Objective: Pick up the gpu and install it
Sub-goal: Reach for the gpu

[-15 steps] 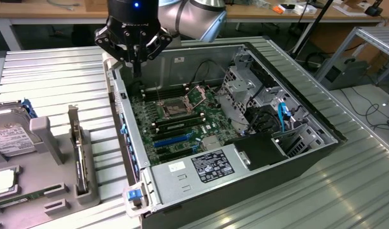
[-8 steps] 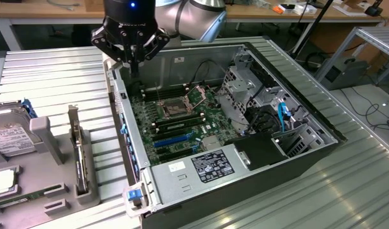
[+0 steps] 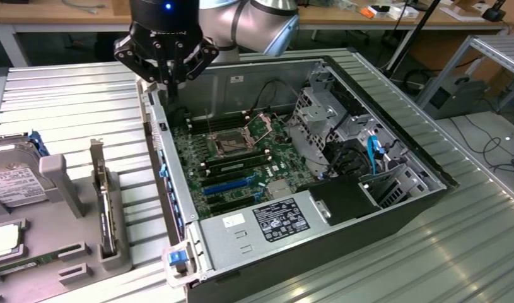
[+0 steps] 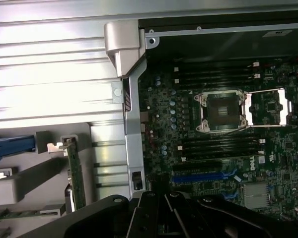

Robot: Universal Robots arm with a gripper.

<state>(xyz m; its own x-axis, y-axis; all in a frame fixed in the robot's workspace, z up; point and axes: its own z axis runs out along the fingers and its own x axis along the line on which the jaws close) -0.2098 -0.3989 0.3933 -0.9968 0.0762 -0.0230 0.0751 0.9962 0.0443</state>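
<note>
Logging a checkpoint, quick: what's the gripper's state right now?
Gripper: shut, holding nothing, above the computer case's edge; the gpu stands outside the case, untouched.

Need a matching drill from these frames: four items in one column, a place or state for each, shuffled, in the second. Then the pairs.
Column 1
1. gpu
2. claw
3. hard drive
4. CPU socket

Column 2
A. on the motherboard, inside the case
B. shut, above the case's wall
C. standing on edge in the grey holder, outside the case
D. lying flat, white label up, at the exterior view's left edge

Pairs: 1-C, 2-B, 3-D, 4-A
</note>
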